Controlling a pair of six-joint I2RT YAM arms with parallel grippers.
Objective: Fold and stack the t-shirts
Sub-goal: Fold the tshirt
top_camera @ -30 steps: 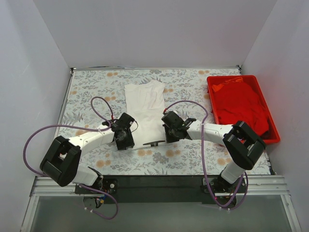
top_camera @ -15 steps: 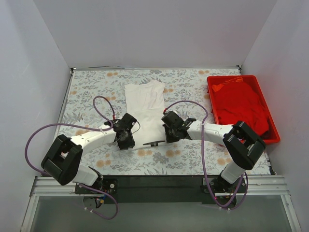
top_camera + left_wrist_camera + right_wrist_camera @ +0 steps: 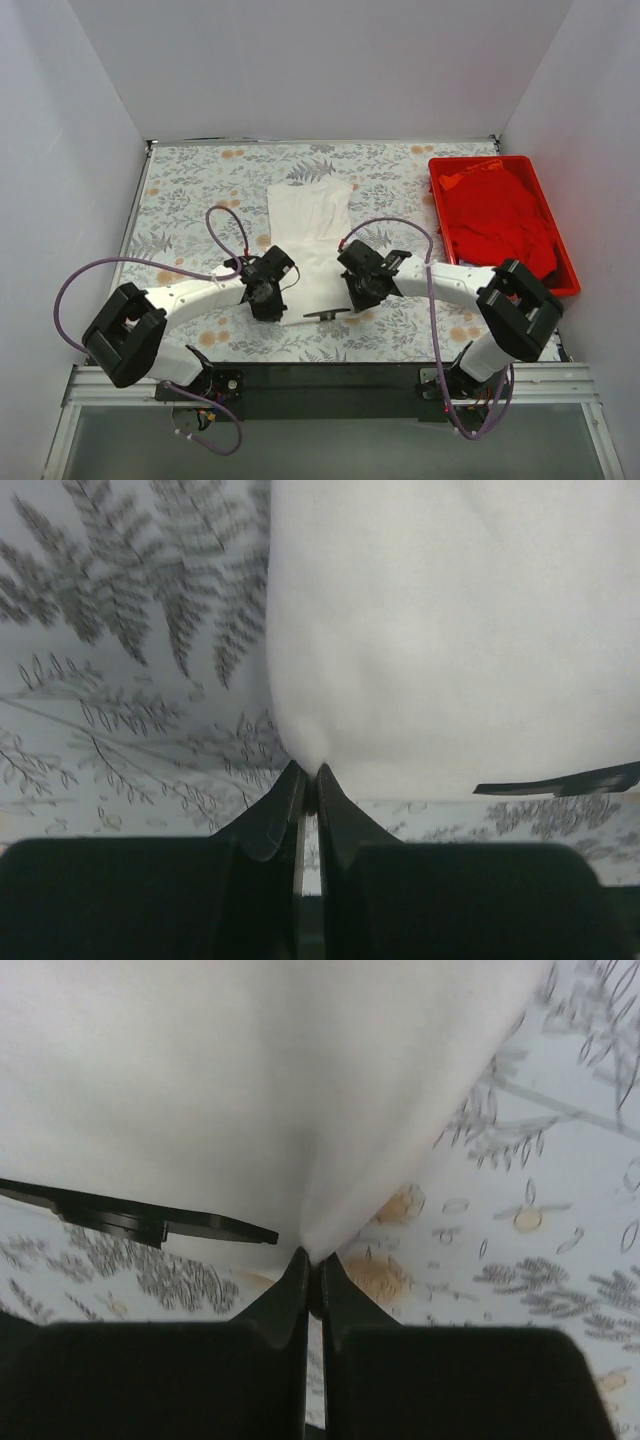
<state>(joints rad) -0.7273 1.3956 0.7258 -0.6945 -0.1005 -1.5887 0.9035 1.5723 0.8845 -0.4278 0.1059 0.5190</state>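
Middle of the counter [image 3: 190, 190]: the white t-shirt [image 3: 310, 235] lies flat, long and narrow, with its collar end towards the arms.
Left end effector [image 3: 308, 778]: tips pressed together, pinching the shirt's near left corner.
Right end effector [image 3: 310, 1260]: tips pressed together, pinching the near right corner.
Black strip [image 3: 325, 313]: a thin flat piece at the shirt's near edge, between the two arms; what it is cannot be told.
Red t-shirt [image 3: 500, 215]: heaped and unfolded in the tray [image 3: 520, 158] at the right, well apart from both arms.
Done so far: judging by its narrow shape, the white shirt's sides appear folded in.
Left to do: probably the crosswise fold of the white shirt, then all of the red one, then stacking.
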